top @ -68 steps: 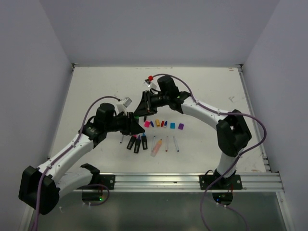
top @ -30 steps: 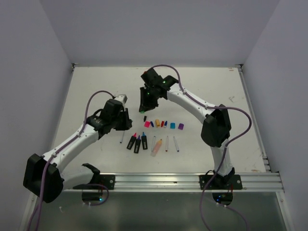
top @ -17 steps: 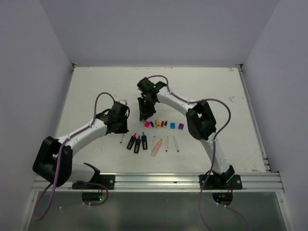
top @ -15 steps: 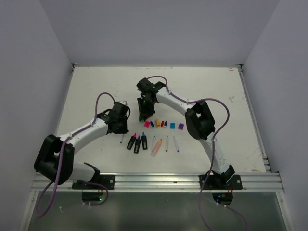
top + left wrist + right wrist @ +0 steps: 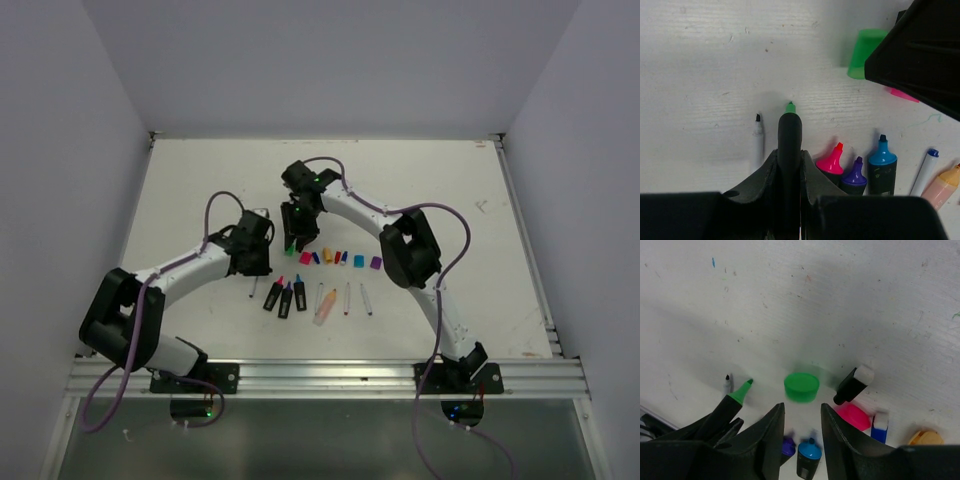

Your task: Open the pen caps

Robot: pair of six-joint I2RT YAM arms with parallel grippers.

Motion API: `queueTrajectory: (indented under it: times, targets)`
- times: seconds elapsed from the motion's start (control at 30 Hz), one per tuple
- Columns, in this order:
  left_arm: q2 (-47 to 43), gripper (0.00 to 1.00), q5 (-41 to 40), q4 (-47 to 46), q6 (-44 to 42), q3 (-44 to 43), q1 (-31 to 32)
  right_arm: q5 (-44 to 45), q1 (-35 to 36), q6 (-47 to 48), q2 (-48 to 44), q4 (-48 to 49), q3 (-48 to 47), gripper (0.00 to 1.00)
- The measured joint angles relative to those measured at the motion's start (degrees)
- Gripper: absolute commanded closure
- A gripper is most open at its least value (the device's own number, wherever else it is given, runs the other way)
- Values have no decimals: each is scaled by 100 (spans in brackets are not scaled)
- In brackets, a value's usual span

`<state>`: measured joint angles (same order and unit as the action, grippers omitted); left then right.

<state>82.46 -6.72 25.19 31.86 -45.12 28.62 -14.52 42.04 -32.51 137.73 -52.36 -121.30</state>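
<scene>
1. The white table (image 5: 200,190) fills the overhead view, with both arms bent in over its centre
2. The right gripper (image 5: 799,412), at the bottom centre of its wrist view, has its jaws apart with nothing between them and hangs just short of the line of loose caps
3. The left gripper (image 5: 790,160), at the bottom centre of its own view, is clamped on the black barrel of the green marker (image 5: 789,130), whose bare green tip points up the frame
4. The marker sits over the gap between the thin black-tipped pen (image 5: 758,135) on its left and the pink highlighter (image 5: 832,157) on its right. The next move is likely to lay it down there and let go without knocking either neighbour
5. The green cap (image 5: 801,387) stands free on the table at the centre of the right wrist view, left of the black cap (image 5: 854,384) and the pink cap (image 5: 852,416). The uncapping looks done and the step in hand is putting the parts down; no capped pen shows in any view
</scene>
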Motion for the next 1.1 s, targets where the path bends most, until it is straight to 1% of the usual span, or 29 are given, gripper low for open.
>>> queueTrajectory:
  times: [0.1, 0.37, 0.5, 0.53, 0.57, 0.6, 0.77, 0.8, 0.83, 0.9, 1.1]
  targets:
    - [79, 100, 20, -103, 2, -33, 0, -2, -2, 2, 31, -24, -57, 54]
    - [94, 100, 39, -166, 13, -31, 0, -4, -39, 2, 59, -37, -85, 50]
    - [-70, 100, 72, -323, 79, 184, 0, 0, -70, 11, 7, -31, -50, 49]
    - [-175, 100, 85, -380, 122, 284, 0, 0, -79, 20, -48, -11, 15, 49]
    - [-313, 95, 109, -389, 173, 398, 0, 2, -92, 26, -155, 26, 149, 49]
    - [-424, 94, 114, -372, 208, 483, 0, 4, -101, 31, -249, 33, 260, 49]
    - [-1154, 95, 127, -315, 413, 957, 0, 4, -162, 63, -970, 118, 1086, 48]
    - [-1322, 95, 146, -341, 466, 1049, 0, 4, -164, 66, -1091, 122, 1204, 48]
    - [-1484, 97, 186, -382, 509, 1150, 0, 2, -168, 66, -1191, 125, 1298, 48]
    - [-1801, 97, 291, -542, 616, 1377, 0, 4, -175, 68, -1349, 142, 1436, 48]
    - [-2343, 85, 730, -1416, 970, 2218, -17, 4, -173, 114, -1665, 232, 1867, 48]
